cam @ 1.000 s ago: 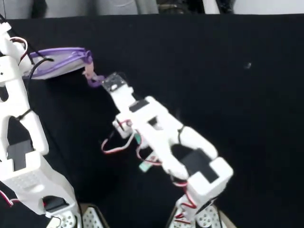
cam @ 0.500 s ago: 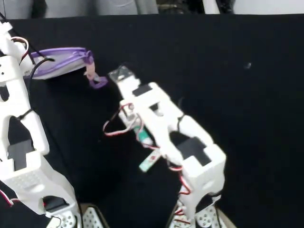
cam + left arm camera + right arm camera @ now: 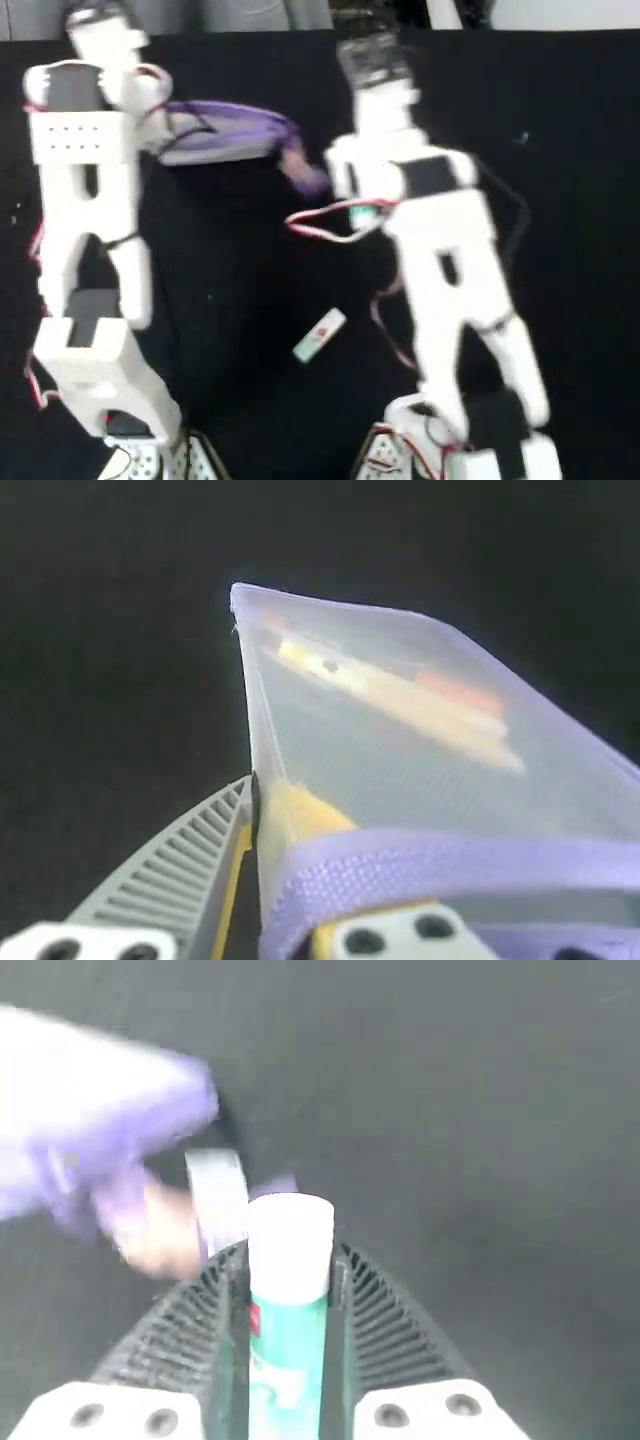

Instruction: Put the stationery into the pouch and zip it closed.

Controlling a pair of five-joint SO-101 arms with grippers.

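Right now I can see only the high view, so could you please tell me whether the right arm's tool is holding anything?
Observer: Yes. In the right wrist view the right tool is shut on a teal tube with a white cap.
Operator: Thank you. Is there anything inside the pouch?
Observer: In the left wrist view, yellow and orange things show through the clear wall of the pouch. I cannot tell what they are.
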